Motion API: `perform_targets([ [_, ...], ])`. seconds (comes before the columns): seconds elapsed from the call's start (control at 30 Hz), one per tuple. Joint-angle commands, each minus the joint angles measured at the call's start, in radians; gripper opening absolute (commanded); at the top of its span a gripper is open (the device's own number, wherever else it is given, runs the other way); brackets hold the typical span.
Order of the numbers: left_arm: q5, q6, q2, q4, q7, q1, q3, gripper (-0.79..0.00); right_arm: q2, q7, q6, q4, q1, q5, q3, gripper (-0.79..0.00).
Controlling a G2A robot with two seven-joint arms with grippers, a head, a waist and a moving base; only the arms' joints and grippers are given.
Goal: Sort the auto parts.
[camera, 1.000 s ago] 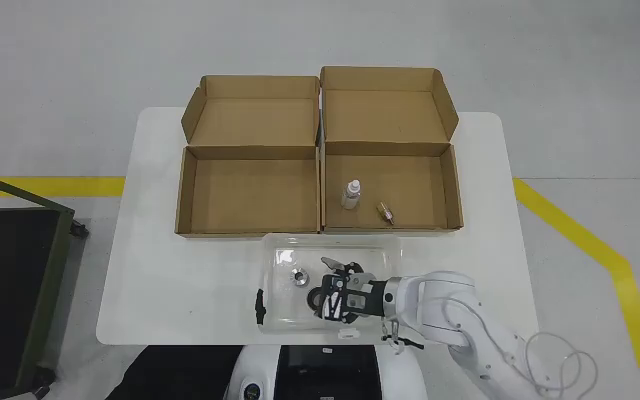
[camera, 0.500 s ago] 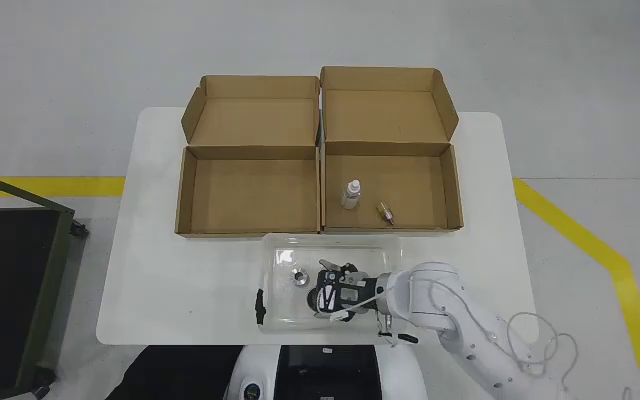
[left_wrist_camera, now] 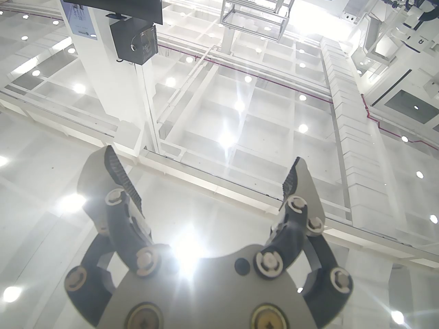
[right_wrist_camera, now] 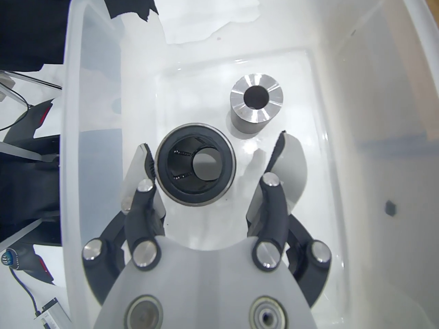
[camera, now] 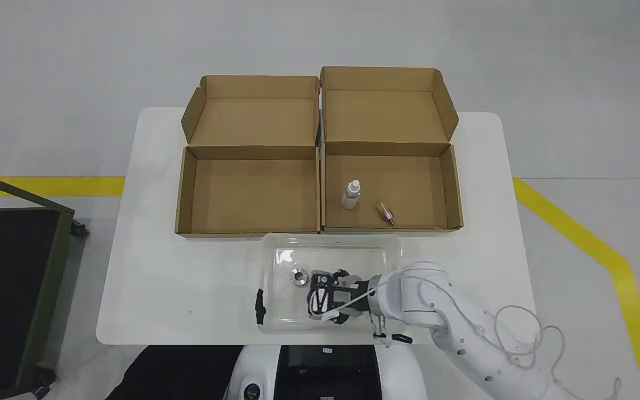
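Bottom centre of the top view: the clear tub (camera: pixel 300 238) holds a silver bushing (camera: pixel 296 278). Just to its right, the right hand (camera: pixel 325 290) straddles a black bearing ring (right_wrist_camera: pixel 194 164), fingers spread, nothing gripped. The left hand (left_wrist_camera: pixel 203 155) gapes, released.

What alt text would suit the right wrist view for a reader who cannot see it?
The right gripper, jaws open, straddles a black ring-shaped bearing inside a clear plastic bin. A silver metal bushing stands upright just beyond the jaws.
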Motion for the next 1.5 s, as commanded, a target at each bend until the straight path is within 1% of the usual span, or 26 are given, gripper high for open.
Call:
perform_targets([
  [0.0,0.0,0.0,0.0,0.0,0.0,0.0,0.0,0.0,-0.002,-0.003,0.003,0.008,0.006,-0.001,-0.008,-0.425],
  [0.13,0.0,0.0,0.0,0.0,0.0,0.0,0.0,0.0,-0.006,-0.01,0.003,0.02,0.018,0.002,-0.018,-0.499],
  [0.23,0.0,0.0,0.0,0.0,0.0,0.0,0.0,0.0,-0.007,-0.022,-0.001,0.024,0.023,0.01,-0.019,-0.573],
  [0.3,0.0,0.0,0.0,0.0,0.0,0.0,0.0,0.0,-0.006,-0.027,-0.005,0.025,0.025,0.013,-0.015,-0.631],
  [0.43,0.0,0.0,0.0,0.0,0.0,0.0,0.0,0.0,-0.002,-0.039,-0.007,0.014,0.023,0.017,0.002,-0.785],
  [0.83,0.0,0.0,0.0,0.0,0.0,0.0,0.0,0.0,0.029,-0.091,-0.026,-0.052,-0.035,0.03,0.117,-0.785],
  [1.2,0.0,0.0,0.0,0.0,0.0,0.0,0.0,0.0,0.052,-0.24,-0.08,-0.082,-0.098,0.073,0.223,-0.785],
  [1.47,0.0,0.0,0.0,0.0,0.0,0.0,0.0,0.0,0.058,-0.36,-0.109,-0.101,-0.107,0.099,0.269,-0.785],
])
